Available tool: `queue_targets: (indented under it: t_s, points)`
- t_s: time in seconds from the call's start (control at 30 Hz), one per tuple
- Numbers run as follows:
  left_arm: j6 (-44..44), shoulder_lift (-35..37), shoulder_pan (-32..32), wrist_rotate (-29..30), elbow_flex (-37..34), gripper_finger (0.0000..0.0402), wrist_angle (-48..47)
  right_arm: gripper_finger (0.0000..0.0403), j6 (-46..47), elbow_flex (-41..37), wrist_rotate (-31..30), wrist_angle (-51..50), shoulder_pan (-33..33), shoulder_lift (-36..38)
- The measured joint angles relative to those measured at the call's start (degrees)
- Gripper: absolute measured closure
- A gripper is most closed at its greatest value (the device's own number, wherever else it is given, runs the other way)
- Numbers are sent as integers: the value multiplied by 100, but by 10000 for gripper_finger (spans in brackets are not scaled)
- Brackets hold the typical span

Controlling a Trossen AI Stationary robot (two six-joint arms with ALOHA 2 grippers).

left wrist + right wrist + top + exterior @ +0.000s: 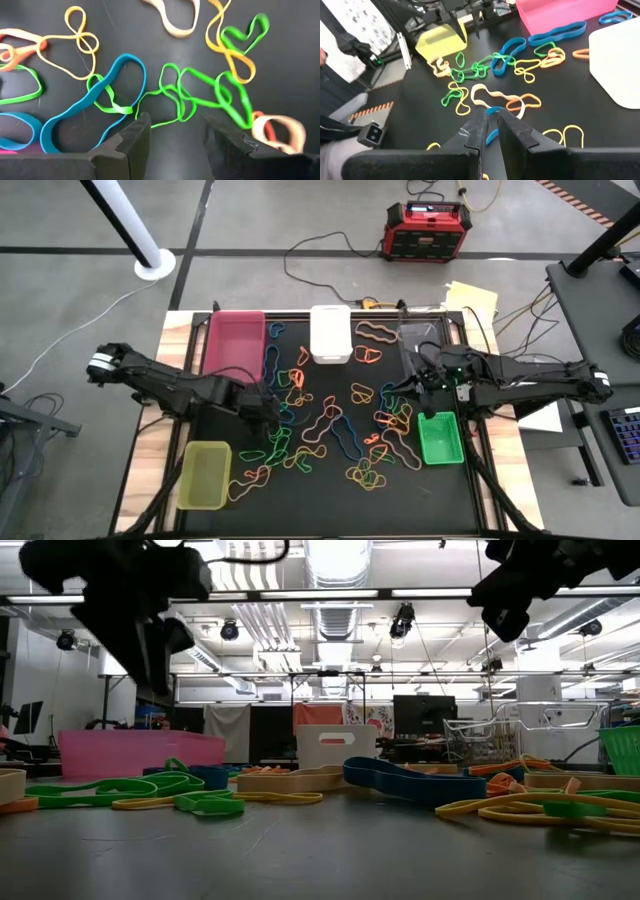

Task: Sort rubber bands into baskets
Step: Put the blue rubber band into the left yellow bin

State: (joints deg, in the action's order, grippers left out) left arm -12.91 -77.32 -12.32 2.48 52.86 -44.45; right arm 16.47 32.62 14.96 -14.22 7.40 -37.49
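Many coloured rubber bands (330, 425) lie scattered on the black table. Five baskets stand around them: pink (236, 340), white (331, 333), clear (420, 340), bright green (441, 437) and yellow-green (205, 474). My left gripper (175, 134) hangs open, pointing down over tangled green bands (180, 95), with a blue band (100, 100) beside them. It shows left of centre from above (268, 410). My right gripper (491, 122) is raised near the clear and green baskets (413, 383), shut and empty. My right gripper holds nothing between its two fingers. Part of a blue band on the table shows in the narrow gap and just past the tips; the fingers hide the rest. The fingers point nearly level toward the table's left, well above the table.
A red-and-black power box (428, 230) with cables sits on the floor beyond the far edge. A yellow paper (472, 298) lies at the far right corner. The bands crowd the table's middle; the near strip (330, 505) holds few.
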Motion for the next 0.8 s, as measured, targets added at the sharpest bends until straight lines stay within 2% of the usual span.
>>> queue_targets:
  t_s: [0.23, 0.43, 0.63, 0.8]
  points:
    - [762, -311, 96, 442, -2, 246, -19, 364, -361, 0, -2, -6, 0, -198]
    - [1044, -356, 388, 428, -65, 246, -60, 364, -379, -32, -6, -24, -2, -118]
    - [1106, -323, 405, 384, -251, 246, -115, 364, -403, -258, -170, 3, -2, -1]
    - [1215, -321, 407, 433, -555, 246, 15, 364, -363, -530, -166, 775, -2, -54]
